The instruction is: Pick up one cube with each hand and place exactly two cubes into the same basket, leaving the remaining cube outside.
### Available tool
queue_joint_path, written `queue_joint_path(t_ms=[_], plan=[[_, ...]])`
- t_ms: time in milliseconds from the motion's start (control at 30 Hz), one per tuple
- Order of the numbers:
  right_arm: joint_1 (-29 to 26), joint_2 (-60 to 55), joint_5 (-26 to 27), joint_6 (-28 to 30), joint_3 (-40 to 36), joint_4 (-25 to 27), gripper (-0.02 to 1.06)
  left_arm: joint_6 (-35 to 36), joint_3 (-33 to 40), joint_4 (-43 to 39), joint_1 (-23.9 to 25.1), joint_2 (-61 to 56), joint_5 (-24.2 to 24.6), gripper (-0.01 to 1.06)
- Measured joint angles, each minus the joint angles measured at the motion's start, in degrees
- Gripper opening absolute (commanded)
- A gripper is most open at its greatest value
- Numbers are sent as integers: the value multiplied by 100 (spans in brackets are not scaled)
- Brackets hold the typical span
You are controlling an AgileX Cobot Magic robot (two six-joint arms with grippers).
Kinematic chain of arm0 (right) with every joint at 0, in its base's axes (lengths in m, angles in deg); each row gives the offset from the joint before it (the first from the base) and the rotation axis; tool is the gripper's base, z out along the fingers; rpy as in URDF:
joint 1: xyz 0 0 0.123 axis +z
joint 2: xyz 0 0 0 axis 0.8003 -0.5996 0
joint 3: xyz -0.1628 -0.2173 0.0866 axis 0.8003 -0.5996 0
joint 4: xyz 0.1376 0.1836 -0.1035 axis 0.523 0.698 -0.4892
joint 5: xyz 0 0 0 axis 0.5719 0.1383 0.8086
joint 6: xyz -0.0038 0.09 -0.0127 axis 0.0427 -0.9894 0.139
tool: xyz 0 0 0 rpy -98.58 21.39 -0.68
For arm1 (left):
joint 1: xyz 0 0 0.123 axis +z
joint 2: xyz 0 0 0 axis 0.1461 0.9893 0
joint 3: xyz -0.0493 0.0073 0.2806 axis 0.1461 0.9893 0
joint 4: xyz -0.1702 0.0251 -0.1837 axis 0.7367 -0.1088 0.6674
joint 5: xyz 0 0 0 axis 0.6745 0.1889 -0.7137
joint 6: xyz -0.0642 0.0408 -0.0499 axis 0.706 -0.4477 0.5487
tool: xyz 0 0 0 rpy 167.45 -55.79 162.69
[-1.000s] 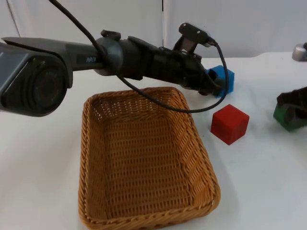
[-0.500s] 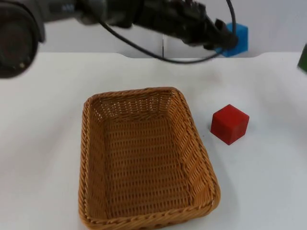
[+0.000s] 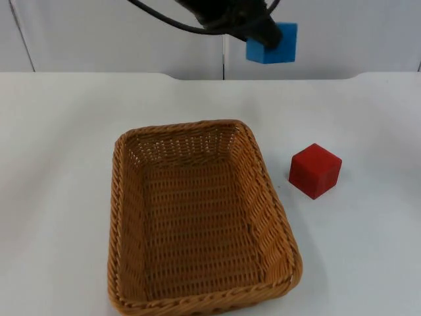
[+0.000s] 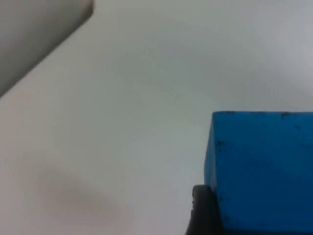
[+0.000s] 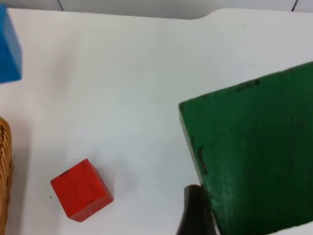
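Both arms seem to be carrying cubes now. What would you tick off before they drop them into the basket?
1. Blue cube held by the left gripper, lifted off the table: ok.
2. Green cube held by the right gripper: ok.
3. Basket has nothing in it: ok.
4. Red cube on the table beside the basket, outside it: ok.
5. Either cube above the basket: not ok, the blue one hangs beyond its far rim.

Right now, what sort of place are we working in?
Likely a lab test bench: a bare white table against a grey partition wall, holding only a wicker basket and plain coloured cubes like the red cube.
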State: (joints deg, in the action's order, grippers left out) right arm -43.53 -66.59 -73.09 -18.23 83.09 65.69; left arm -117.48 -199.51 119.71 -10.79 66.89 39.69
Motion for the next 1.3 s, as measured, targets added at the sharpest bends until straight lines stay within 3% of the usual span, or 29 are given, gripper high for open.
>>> queue_joint_path(t_ms=[433,900,1100,1300], plan=[[0,0,-212,-97,0,230,0,714,0,-217,0,-58,873,0],[0,0,-300,-97,0,277,0,1600,99,-1141,0,-675,906,0],[0,0,-300,-97,0,277,0,1645,902,-1207,0,-1331,906,0],[0,0,-300,-97,0,401,0,1497,2293,-1280,0,-2017,906,0]])
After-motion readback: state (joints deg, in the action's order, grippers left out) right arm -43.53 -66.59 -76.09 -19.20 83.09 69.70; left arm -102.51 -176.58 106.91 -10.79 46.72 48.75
